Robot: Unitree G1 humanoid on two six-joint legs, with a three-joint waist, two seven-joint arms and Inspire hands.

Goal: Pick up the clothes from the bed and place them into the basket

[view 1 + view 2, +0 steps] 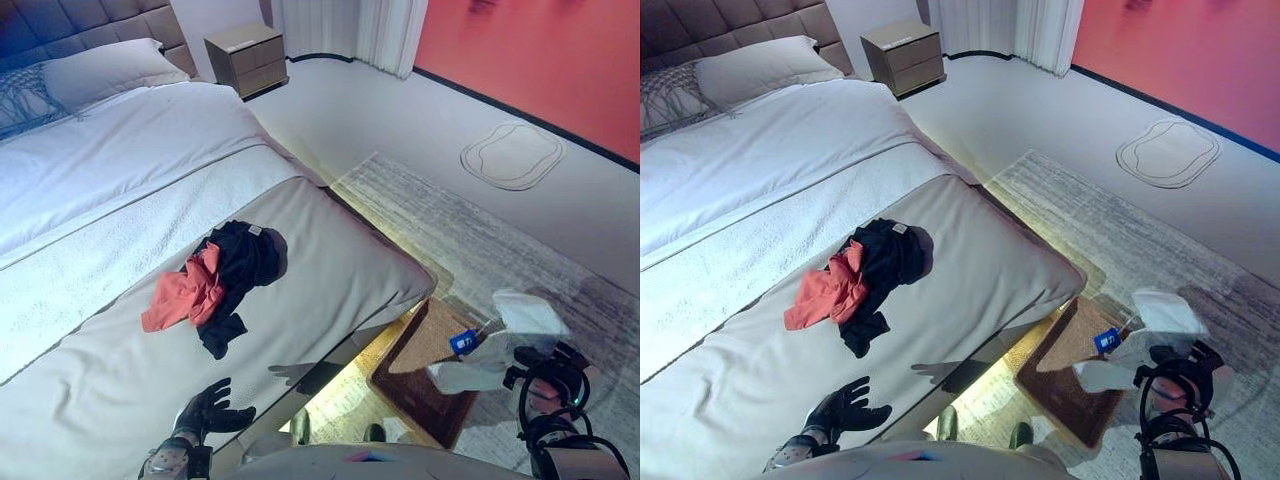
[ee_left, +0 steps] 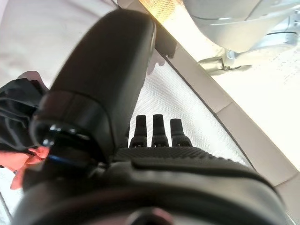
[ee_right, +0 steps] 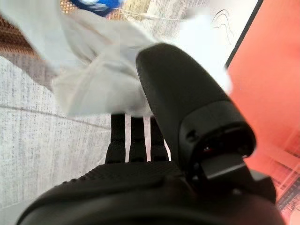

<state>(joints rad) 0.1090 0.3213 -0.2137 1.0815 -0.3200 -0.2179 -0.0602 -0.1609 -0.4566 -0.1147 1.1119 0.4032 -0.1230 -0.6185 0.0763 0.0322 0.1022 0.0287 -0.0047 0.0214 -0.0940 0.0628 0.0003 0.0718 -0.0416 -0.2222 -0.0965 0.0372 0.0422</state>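
Note:
A red garment (image 1: 185, 295) and a black garment (image 1: 240, 260) lie tangled together on the grey cover at the foot of the bed (image 1: 330, 260). My left hand (image 1: 210, 410) is open and empty, with spread fingers low over the bed's near edge, short of the clothes; the black garment (image 2: 16, 112) shows past it in its wrist view. My right hand (image 1: 545, 385) is out to the right over the floor. A white garment (image 1: 500, 335) with a blue tag lies over its straight fingers (image 3: 136, 136), above the right end of the brown woven basket (image 1: 420, 370).
The basket stands on a grey rug (image 1: 480, 240) beside the bed's foot corner. A pillow (image 1: 100, 70) and a wooden nightstand (image 1: 247, 58) are at the far end. A red wall (image 1: 540, 50) runs along the right.

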